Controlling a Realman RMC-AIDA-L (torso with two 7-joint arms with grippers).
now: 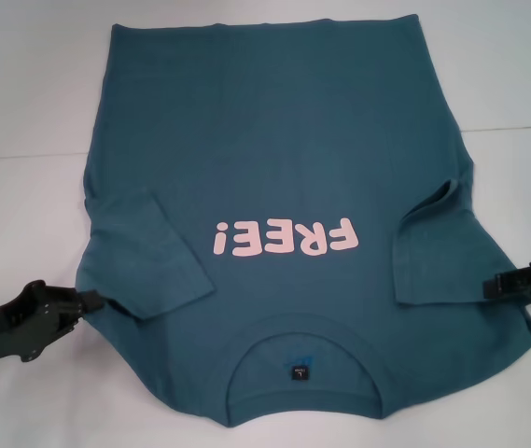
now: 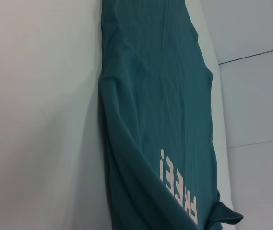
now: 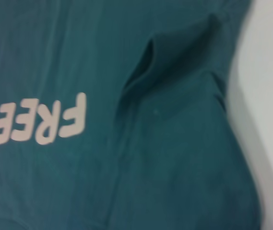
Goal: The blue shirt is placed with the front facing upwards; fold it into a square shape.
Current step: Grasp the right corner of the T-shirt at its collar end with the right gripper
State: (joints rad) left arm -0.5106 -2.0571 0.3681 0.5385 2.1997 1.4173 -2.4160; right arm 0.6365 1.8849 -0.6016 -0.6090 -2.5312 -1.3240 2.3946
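At the shirt's two side edges, near the shoulders, both grippers meet the cloth: the left gripper (image 1: 92, 301) touches the left edge by the folded-in sleeve, and the right gripper (image 1: 491, 287) touches the right edge. The left gripper's fingers are clenched on fabric; whether the right gripper's are cannot be told.

Each arm reaches in low from its own side, the left slanting down toward the white worktop (image 1: 22, 112), the right pointing down more steeply.

Front up, the blue shirt (image 1: 274, 140) lies flat on the worktop, collar nearest the robot, both short sleeves folded inward over the chest, pink "FREE!" lettering between them.

Only the head view shows the collar's black label; the right wrist view shows the right sleeve's raised fold close up.
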